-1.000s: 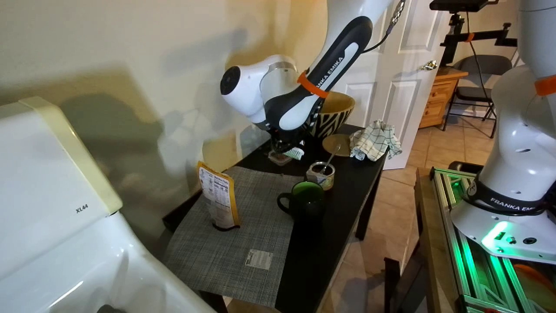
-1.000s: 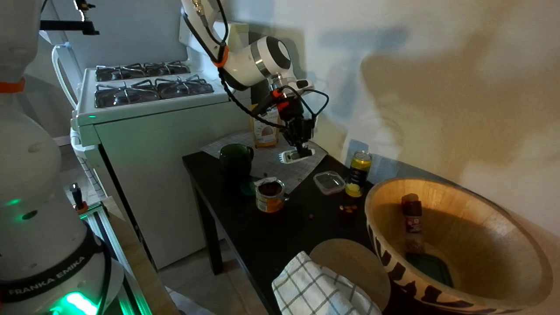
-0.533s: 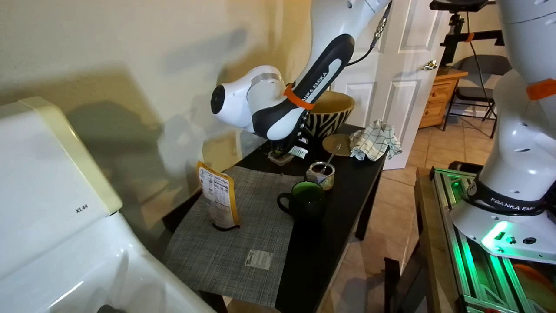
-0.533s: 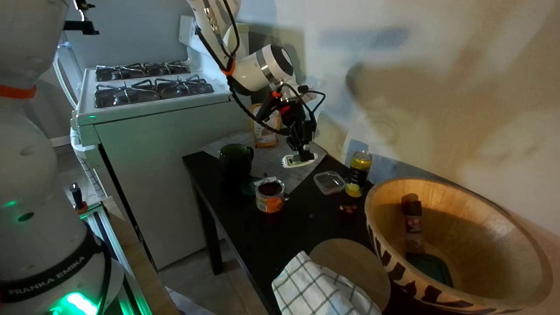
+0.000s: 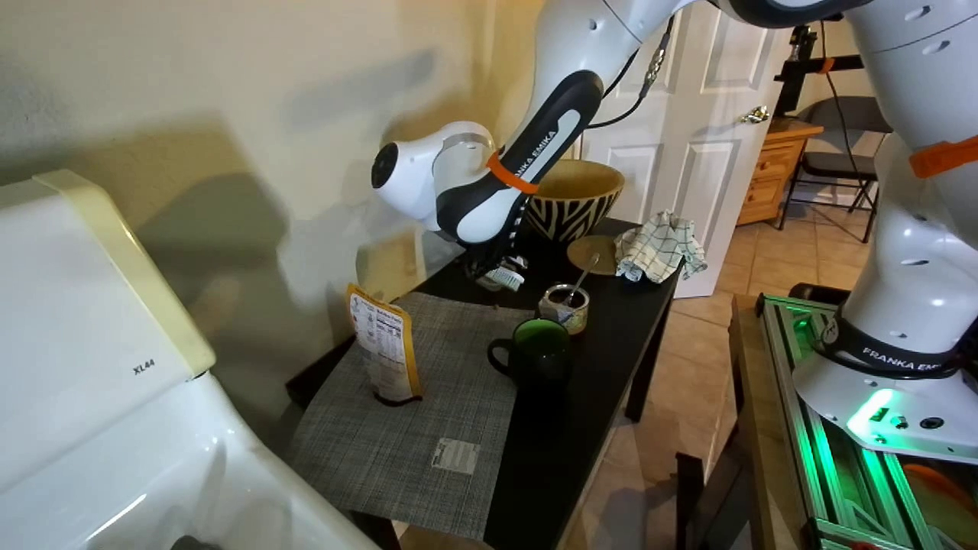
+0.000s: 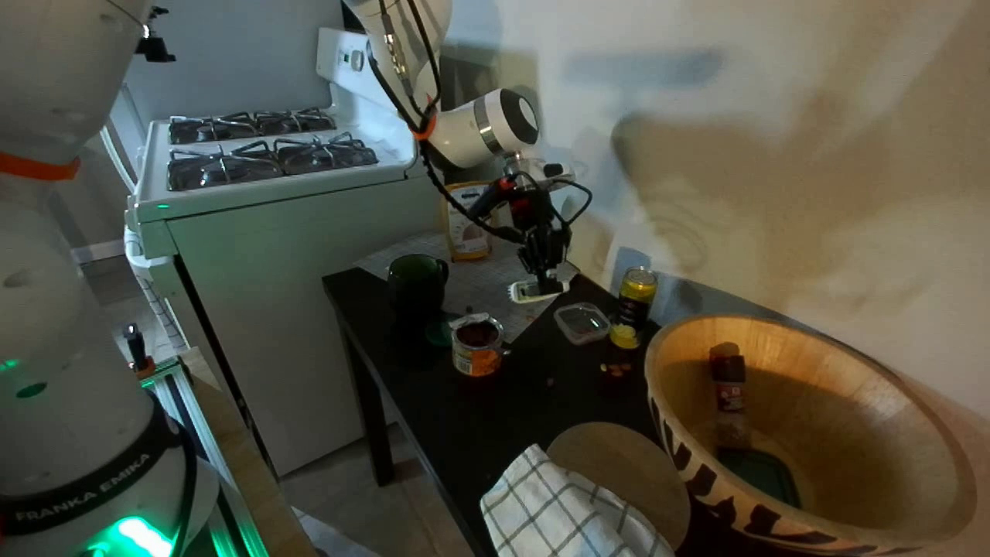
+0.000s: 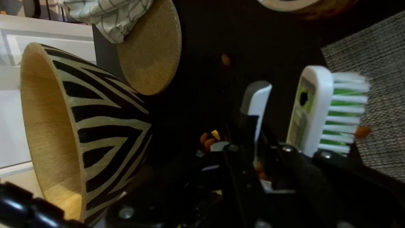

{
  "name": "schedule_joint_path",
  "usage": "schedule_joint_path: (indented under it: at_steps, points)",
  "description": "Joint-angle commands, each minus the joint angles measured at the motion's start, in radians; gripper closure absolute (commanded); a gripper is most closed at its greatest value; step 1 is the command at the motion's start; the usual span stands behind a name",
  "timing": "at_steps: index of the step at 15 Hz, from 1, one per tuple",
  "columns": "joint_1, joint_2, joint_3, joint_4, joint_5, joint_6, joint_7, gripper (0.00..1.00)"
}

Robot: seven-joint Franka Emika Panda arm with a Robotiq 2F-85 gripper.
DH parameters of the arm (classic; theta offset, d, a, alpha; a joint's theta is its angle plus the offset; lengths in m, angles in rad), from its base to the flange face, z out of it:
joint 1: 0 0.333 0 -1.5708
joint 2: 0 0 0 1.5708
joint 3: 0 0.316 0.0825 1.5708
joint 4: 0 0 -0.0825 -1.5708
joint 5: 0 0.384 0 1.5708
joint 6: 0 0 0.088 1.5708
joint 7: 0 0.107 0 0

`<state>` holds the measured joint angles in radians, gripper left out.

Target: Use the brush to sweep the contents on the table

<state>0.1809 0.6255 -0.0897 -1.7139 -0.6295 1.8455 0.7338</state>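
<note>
In an exterior view: the black table (image 5: 592,386), grey woven mat (image 5: 451,412) across part of its top. Yellow-edged pouch (image 5: 386,344) upright on the mat, black mug (image 5: 539,359) with a green inside by the mat's edge, opened tin (image 5: 565,309) holding a spoon (image 5: 587,271) — none of these shifted over the last second. The scrub brush (image 5: 506,278) has: it appears lower than half a second ago, and differently tilted.

In an exterior view: gripper (image 6: 550,285) jaws narrowed, holding the brush by its body, bristles (image 6: 513,292) facing sideways. Brush has come down and across, closer to the clear plastic tub (image 6: 584,325). Looks to be in the air above the mat's corner; true gap hard to judge. Small cluster of nuts (image 6: 616,369) on bare tabletop, near the tub and beside the zebra-striped wooden bowl (image 6: 843,418) — in place, unswept.

Wrist view: brush head large, bristles aimed toward the mat. Stray almond (image 7: 226,60) on the black top, an orange-brown piece (image 7: 362,132) at the mat's edge. Grip itself partly hidden here.

Reading: the change is an approach, sweeping not begun. Bristles probably need turning down onto the surface before a stroke gathers anything; the light tub could get knocked.
</note>
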Motion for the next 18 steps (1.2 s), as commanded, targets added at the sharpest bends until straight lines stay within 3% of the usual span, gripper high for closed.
schedule_joint_path:
  at_steps: [1,5,18]
  points:
    - [0.009,0.03,-0.001,0.032,0.002,-0.041,-0.017,0.95]
    - [0.031,0.104,-0.001,0.102,0.023,-0.204,-0.011,0.95]
    - [0.024,0.288,-0.044,0.319,0.075,-0.44,0.065,0.95]
